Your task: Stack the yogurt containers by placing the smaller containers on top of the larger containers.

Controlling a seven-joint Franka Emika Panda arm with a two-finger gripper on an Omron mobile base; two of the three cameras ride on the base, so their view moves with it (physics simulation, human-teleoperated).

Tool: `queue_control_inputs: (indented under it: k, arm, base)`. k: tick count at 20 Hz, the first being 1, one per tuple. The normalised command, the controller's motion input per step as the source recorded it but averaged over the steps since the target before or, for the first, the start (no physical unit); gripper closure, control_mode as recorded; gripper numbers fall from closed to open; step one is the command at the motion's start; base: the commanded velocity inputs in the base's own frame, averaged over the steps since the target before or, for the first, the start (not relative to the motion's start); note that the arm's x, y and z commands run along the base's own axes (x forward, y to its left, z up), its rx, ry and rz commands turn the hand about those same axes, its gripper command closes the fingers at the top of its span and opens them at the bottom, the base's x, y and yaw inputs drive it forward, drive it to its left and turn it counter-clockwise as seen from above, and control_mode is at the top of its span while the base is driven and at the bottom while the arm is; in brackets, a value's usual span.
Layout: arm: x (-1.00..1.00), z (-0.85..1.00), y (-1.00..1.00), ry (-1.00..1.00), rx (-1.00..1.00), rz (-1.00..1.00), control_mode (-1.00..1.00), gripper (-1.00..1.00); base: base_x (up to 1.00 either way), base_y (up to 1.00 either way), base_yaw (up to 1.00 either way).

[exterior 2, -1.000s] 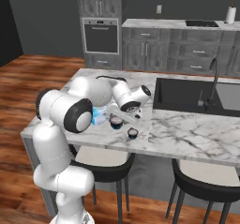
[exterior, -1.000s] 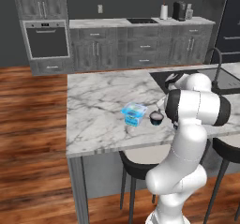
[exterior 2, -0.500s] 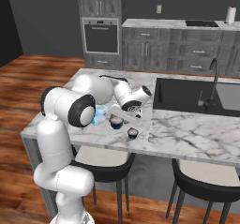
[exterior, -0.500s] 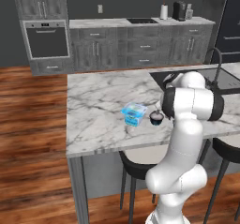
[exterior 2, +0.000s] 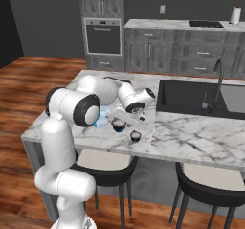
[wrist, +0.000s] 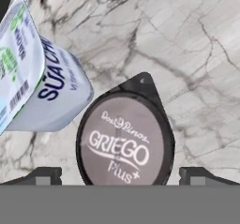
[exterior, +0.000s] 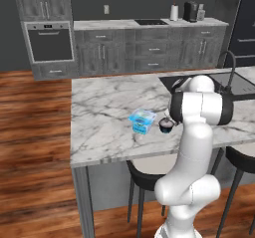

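The wider dark cup (wrist: 124, 141) with a "GRIEGO" lid stands upright on the marble island, right under my open gripper (wrist: 122, 176). One fingertip (wrist: 47, 175) shows on each side of it, apart from it. The light-blue tub (wrist: 42, 87) stands just beside this cup. From the right base view, my gripper (exterior 2: 123, 118) hangs close above the wider cup (exterior 2: 118, 124), the tub (exterior 2: 101, 123) is partly hidden behind my arm, and the tinier dark cup (exterior 2: 136, 136) sits nearer the front edge. The left base view shows the tub (exterior: 143, 120) and the wider cup (exterior: 166, 125) next to my arm.
The marble island (exterior 2: 191, 137) carries a black sink (exterior 2: 196, 96) with a tap (exterior 2: 217, 79) to the right of the cups. Two stools (exterior 2: 210, 189) stand under the front edge. Cabinets and an oven (exterior 2: 103, 36) line the far wall.
My arm has shifted slightly above the wider dark cup. The jaws stay open and the containers have not moved.
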Motion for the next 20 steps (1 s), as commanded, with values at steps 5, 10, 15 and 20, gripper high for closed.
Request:
queue_control_inputs:
  k: [5,10,15,20]
  arm:
    - [0.02,-0.06,0.0,0.0,0.0,0.05,-1.0,-1.0]
    - [0.0,-0.06,0.0,0.04,0.0,0.03,-1.0,-1.0]
    - [0.02,-0.05,0.0,0.04,0.02,0.0,-1.0,-1.0]
    - [0.05,-0.02,0.0,0.04,0.03,0.0,-1.0,-1.0]
  base:
    - [0.0,0.0,0.0]
    - [0.0,0.0,0.0]
    - [0.0,0.0,0.0]
    - [0.0,0.0,0.0]
